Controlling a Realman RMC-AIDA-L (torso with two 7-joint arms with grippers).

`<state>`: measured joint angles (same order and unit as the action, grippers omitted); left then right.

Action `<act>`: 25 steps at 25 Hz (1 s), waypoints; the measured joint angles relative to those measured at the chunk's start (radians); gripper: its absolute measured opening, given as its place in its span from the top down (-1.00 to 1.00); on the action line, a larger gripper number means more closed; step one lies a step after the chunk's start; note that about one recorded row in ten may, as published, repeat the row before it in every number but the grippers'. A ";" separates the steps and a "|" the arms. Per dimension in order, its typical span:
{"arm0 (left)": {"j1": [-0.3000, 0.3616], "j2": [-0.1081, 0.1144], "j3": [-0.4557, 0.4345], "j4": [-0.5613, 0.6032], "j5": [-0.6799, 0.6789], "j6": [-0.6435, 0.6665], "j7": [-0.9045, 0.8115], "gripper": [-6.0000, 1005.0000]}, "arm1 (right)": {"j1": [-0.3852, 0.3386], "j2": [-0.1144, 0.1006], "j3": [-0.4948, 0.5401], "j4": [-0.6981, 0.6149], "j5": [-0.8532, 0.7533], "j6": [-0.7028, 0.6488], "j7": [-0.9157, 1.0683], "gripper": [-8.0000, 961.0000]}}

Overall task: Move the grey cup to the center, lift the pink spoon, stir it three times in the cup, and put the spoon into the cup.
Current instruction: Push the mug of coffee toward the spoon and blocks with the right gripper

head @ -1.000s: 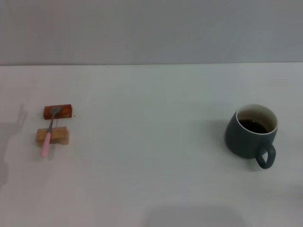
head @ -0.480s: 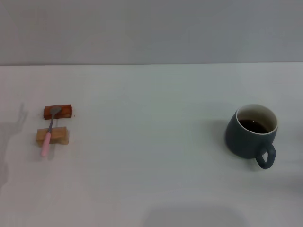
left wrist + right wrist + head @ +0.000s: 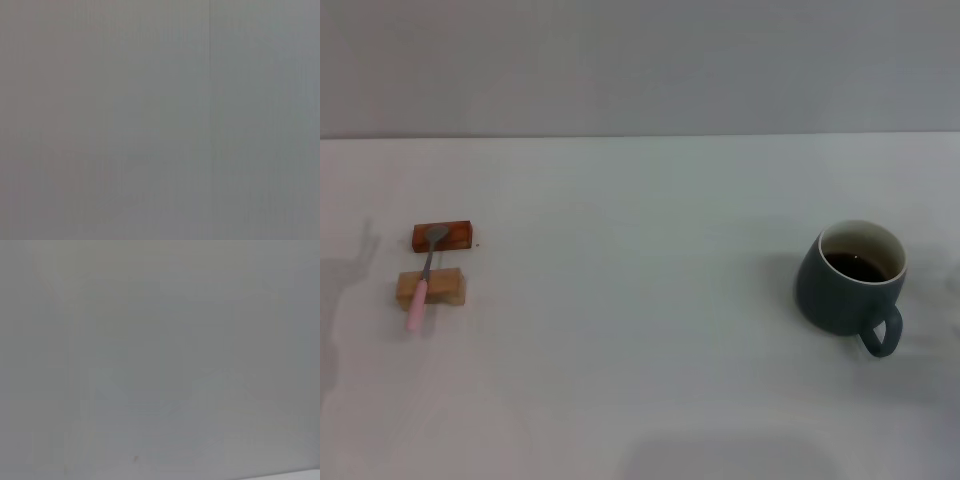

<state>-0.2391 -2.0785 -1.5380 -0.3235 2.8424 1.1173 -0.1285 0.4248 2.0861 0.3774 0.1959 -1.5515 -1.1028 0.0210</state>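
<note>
2 blocks (image 3: 432,287) carry the pink spoon (image 3: 421,287), handle nearest.

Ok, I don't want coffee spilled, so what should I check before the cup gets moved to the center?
1. Grey cup upright, dark liquid inside: ok.
2. Cup handle free, facing the robot: ok.
3. Path across the table to the center has no objects: ok.
4. Pink spoon resting across the two wooden blocks, away from that path: ok.
5. Either claw in position: cannot tell, neither is in view.
</note>
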 joint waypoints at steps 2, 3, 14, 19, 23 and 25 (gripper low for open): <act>0.000 0.000 0.000 -0.001 0.000 0.000 0.000 -0.65 | 0.000 0.000 -0.006 0.004 0.000 0.000 0.000 0.98; -0.001 0.000 0.001 -0.001 0.000 0.000 0.000 -0.65 | 0.000 0.000 -0.015 0.008 0.000 0.001 0.000 0.98; -0.002 0.000 0.001 -0.005 0.000 0.001 0.000 -0.64 | 0.011 0.000 -0.067 0.038 -0.001 0.021 0.000 0.98; 0.000 0.000 0.001 -0.005 0.000 0.004 0.000 -0.63 | 0.027 0.000 -0.079 0.041 -0.001 0.049 0.001 0.98; 0.000 0.000 0.001 -0.001 0.000 0.010 0.000 -0.63 | 0.035 0.001 -0.087 0.041 -0.001 0.060 0.001 0.98; 0.001 0.000 0.001 -0.001 0.000 0.011 0.000 -0.63 | 0.036 0.001 -0.088 0.041 -0.001 0.066 0.001 0.98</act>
<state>-0.2386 -2.0785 -1.5371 -0.3243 2.8425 1.1287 -0.1289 0.4608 2.0876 0.2899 0.2366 -1.5525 -1.0366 0.0222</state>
